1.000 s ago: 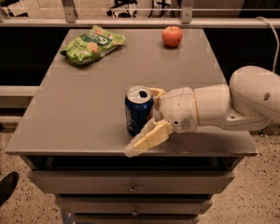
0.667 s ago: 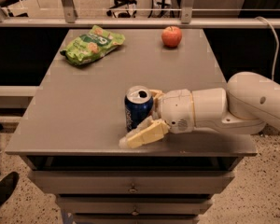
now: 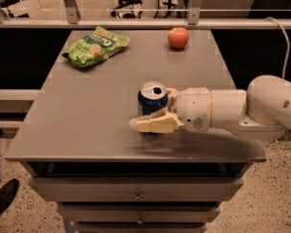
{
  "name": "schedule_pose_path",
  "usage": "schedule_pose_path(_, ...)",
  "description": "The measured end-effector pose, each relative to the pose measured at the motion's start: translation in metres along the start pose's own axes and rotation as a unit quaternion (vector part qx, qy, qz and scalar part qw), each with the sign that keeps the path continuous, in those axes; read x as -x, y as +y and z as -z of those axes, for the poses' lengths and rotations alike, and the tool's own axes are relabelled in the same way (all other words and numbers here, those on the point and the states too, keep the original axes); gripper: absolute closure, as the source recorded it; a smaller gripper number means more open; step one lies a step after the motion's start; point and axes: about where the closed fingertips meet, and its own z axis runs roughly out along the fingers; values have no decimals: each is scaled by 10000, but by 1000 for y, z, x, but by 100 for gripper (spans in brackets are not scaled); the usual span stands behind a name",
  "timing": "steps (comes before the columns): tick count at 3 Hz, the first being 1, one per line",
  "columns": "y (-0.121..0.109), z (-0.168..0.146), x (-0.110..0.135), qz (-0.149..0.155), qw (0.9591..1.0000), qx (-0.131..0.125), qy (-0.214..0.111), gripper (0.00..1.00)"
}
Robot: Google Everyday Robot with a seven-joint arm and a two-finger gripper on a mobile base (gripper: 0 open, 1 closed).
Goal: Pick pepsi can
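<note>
The pepsi can point(image 3: 152, 100), dark blue with a silver top, stands upright on the grey table point(image 3: 87, 120), near the front edge right of the middle. My gripper point(image 3: 153, 111) reaches in from the right on a white arm point(image 3: 242, 109) and brackets the can. The near cream finger point(image 3: 153, 124) lies against the can's front lower side. The far finger point(image 3: 171, 94) shows just behind the can. The can still rests on the table.
A green snack bag point(image 3: 95, 46) lies at the back left of the table. A red apple point(image 3: 178, 37) sits at the back right. A metal railing point(image 3: 136, 23) runs behind the table. Drawers point(image 3: 136, 193) are below the front edge.
The near finger has swung up from pointing down-left toward the table edge and now lies against the can's front. The can has shifted back a little from the front edge.
</note>
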Motion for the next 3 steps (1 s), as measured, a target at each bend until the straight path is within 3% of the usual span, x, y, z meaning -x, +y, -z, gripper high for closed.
schedule_pose_path(1, -29, 33, 17, 203, 9988, -429, -130, 84)
schedule_pose_path(2, -65, 81, 49, 434, 9944, -933, -223, 100)
schedule_pose_path(3, -73, 92, 63, 550, 9925, -1060, -270, 100)
